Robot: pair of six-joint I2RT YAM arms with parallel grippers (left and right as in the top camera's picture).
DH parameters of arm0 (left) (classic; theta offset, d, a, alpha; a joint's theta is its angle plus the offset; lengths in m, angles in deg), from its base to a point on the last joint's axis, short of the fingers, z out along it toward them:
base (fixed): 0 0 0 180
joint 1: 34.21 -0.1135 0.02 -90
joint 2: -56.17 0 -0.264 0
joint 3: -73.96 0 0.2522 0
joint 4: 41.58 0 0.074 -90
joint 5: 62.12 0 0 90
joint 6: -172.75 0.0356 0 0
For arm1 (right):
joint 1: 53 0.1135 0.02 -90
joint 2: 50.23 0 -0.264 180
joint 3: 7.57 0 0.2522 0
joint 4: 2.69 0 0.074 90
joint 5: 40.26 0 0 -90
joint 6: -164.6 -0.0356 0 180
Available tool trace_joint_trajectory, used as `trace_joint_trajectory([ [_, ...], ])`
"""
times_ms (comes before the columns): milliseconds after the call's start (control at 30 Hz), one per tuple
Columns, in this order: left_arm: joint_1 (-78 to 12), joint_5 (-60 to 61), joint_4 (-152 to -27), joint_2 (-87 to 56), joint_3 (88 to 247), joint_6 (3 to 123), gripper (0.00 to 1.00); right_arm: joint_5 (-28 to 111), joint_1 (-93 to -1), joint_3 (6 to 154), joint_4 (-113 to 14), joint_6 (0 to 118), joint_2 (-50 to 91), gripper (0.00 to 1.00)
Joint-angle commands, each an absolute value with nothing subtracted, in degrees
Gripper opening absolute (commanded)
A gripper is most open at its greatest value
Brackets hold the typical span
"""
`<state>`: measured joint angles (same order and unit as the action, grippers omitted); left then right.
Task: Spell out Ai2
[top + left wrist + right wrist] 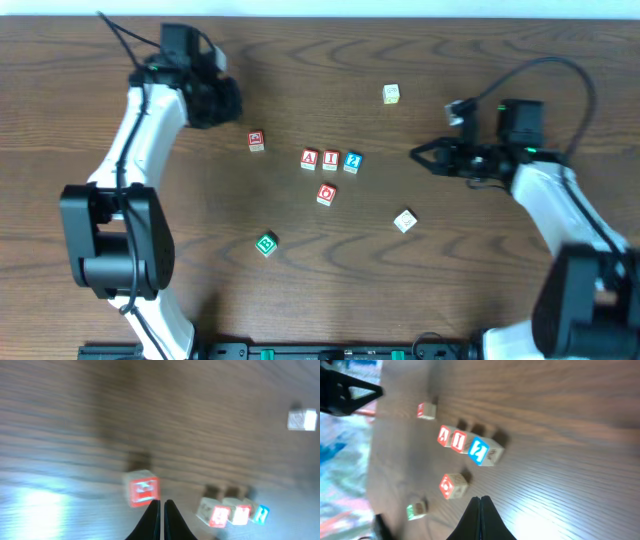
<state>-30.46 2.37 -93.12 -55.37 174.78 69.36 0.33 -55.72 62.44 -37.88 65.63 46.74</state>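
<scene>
Three cubes stand side by side in a row at the table's middle: the red A cube, the red I cube and the blue 2 cube. The right wrist view shows the same row, A cube, I cube, 2 cube. In the blurred left wrist view the A cube, I cube and 2 cube sit at lower right. My left gripper is shut and empty, high at the back left. My right gripper is shut and empty, right of the row.
A red O cube lies just in front of the row and a green cube further front. Another red-faced cube sits left of the row. Pale cubes lie at the back and front right.
</scene>
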Motion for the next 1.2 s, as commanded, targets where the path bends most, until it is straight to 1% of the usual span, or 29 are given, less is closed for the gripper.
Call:
trace_joint_trajectory([
  [0,-28.54,-4.54,-88.38,-56.03,169.74,66.17,0.06,-4.41,-52.79,62.38,-33.93,57.87,49.69,0.01],
  [133,-26.42,-4.26,-84.92,-56.03,166.61,62.96,0.06,-4.43,-52.2,62.38,-31.87,56.36,51.94,0.01],
  [467,-19.16,6.54,-82.04,-56.51,165.49,53.65,0.06,2.43,-51.41,62.38,-32.0,54.88,54.74,0.01],
  [733,-18.42,5.21,-82.78,-59.59,165.49,50.3,0.06,3.33,-50.8,62.38,-32.09,54.88,54.8,0.02],
  [900,-18.4,5.49,-84.9,-59.61,165.49,49.06,0.06,5.06,-49.49,62.38,-32.02,54.88,54.8,0.01],
  [1167,-17.74,7.52,-84.84,-60.03,165.49,46.92,0.06,6.28,-49.14,62.38,-31.63,54.77,54.91,0.01],
])
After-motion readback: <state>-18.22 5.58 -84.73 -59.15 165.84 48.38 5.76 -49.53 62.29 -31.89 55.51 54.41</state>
